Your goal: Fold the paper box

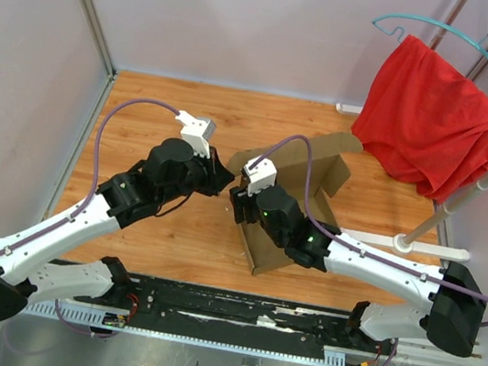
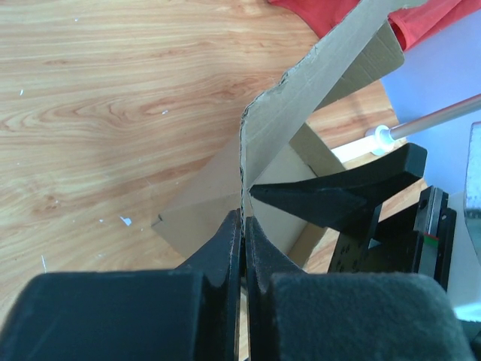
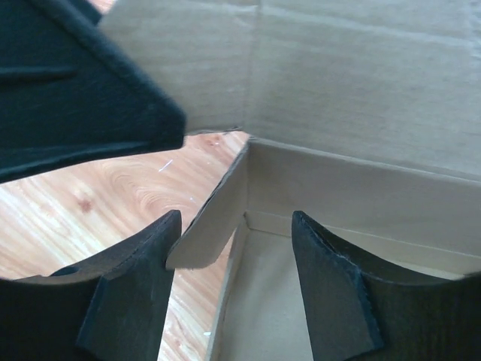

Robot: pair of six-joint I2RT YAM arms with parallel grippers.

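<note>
Looking from above shows both sets of fingertips at the paper box (image 1: 319, 169), half-raised at mid-table (image 1: 145, 102). The wrist views show them: the left gripper (image 2: 242, 226) pinches an upright flap edge, while the right gripper (image 3: 234, 226) gapes wide, a wall corner between its fingers.

Your counter (image 1: 214, 253) is a light wood-grain board. The paper box (image 1: 320, 172) rests on it right of the middle, half-folded with walls raised, and spans from near the far edge toward the near edge. A white bar (image 1: 401, 244) lies at the right edge. Small white specks (image 2: 125, 221) dot the wood.
</note>
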